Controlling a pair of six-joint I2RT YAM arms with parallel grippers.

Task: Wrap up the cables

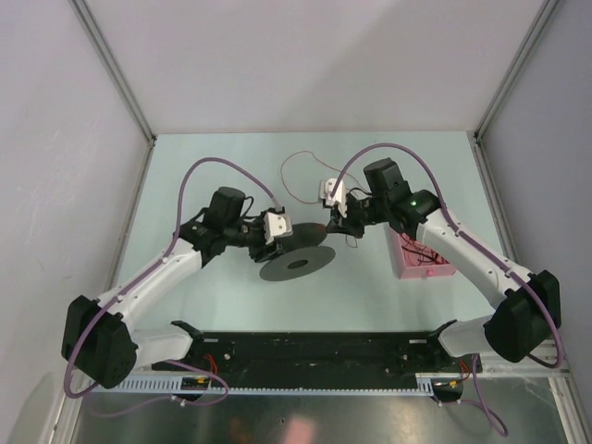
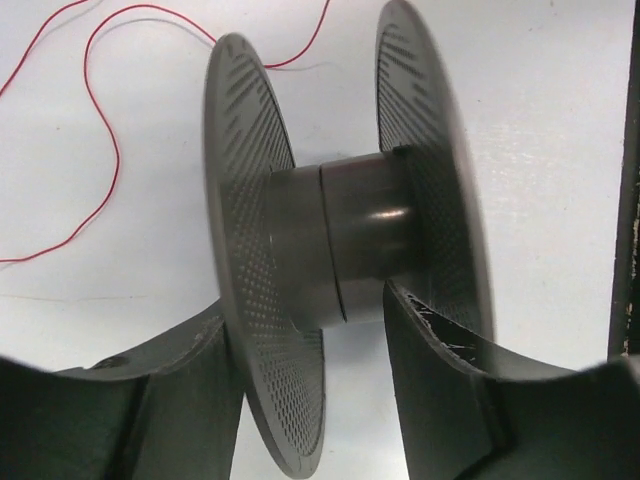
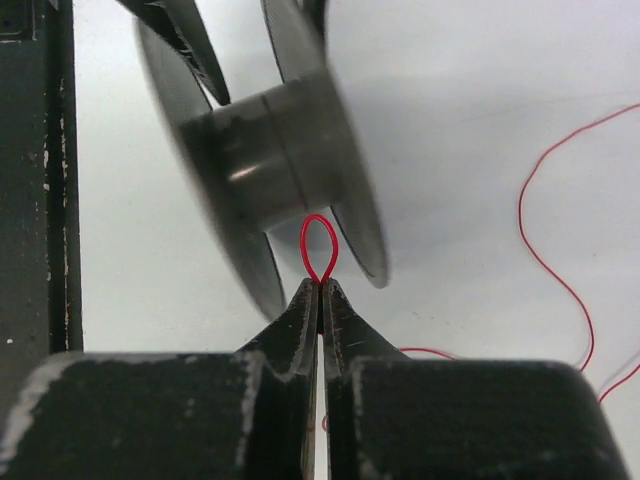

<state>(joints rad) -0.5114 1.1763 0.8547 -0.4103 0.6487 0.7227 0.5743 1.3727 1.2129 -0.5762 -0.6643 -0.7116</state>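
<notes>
My left gripper [image 1: 277, 229] is partly open around one flange of the black spool [image 1: 298, 254], which is off the table, tilted. In the left wrist view one finger [image 2: 190, 390] is outside the left flange [image 2: 250, 250] and the other finger [image 2: 440, 370] sits between the flanges against the hub [image 2: 350, 240]. My right gripper [image 3: 321, 285] is shut on a small loop of thin red cable [image 3: 318, 245], right below the spool's hub [image 3: 260, 150]. The rest of the red cable curls loosely on the table [image 1: 303, 159], [image 2: 100, 130], [image 3: 550, 260]. The hub looks bare.
A pink box [image 1: 421, 257] sits on the table under the right arm. A black rail [image 1: 314, 351] runs along the near edge. Grey walls with metal posts [image 1: 116, 74] close in the pale table [image 1: 213, 166].
</notes>
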